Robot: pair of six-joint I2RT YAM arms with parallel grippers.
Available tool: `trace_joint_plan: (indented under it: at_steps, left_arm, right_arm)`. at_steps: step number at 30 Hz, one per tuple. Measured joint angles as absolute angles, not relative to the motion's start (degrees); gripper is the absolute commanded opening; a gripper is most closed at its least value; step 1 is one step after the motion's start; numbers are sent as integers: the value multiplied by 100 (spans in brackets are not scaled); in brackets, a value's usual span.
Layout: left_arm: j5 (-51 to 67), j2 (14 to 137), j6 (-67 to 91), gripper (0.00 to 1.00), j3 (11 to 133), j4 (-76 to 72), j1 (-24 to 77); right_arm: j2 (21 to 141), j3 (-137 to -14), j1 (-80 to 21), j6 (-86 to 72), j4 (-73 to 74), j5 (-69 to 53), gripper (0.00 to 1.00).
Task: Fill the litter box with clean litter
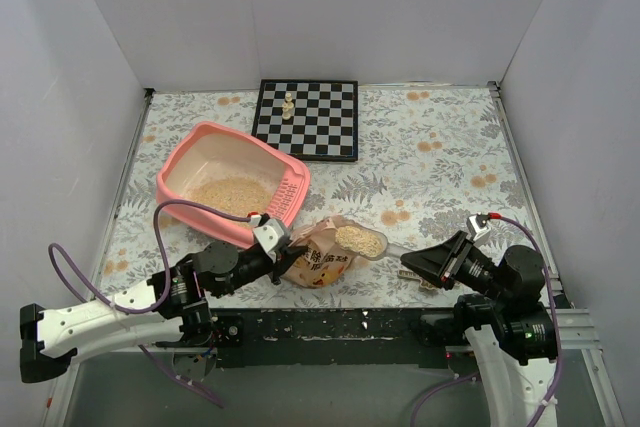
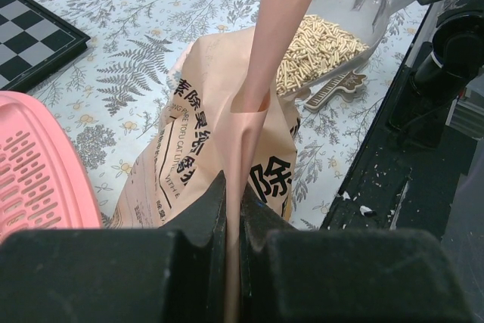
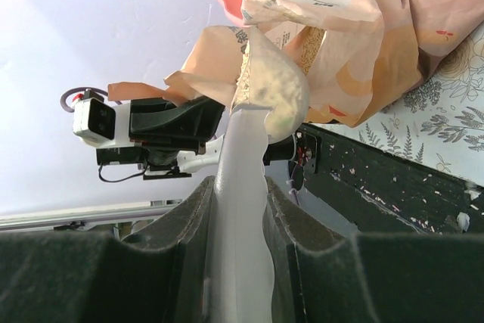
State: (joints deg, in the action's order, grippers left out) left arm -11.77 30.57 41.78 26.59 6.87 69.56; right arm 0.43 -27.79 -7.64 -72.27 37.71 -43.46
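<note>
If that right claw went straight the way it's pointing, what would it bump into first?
Most likely the litter bag: the right claw grips a full scoop aimed at the bag's open top, so the scoop would hit it first. The left claw pinching the bag lies just beyond.

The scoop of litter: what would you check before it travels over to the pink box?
1. Load in the scoop: ok, heaped with litter.
2. Hold of the right gripper on the scoop's handle: ok, its fingers clamp both sides.
3. Hold of the left gripper on the bag: ok, shut on a fold of its edge.
4. Is the scoop free of the bag: cannot tell; it sits at the bag's mouth.
5. Is the litter box ready: ok, upright, open, only partly filled.
6. Path across: cannot tell; the left gripper and the bag lie between, heights unclear.
</note>
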Motion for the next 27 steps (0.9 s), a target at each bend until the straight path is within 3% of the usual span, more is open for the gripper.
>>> trace_joint_plan:
  at_steps: [27]
  left_arm:
    - [-1546, 2679, 4283, 0, 2659, 926, 6956]
  right_arm:
    - [43, -2720, -764, -7933, 2790, -4145, 1]
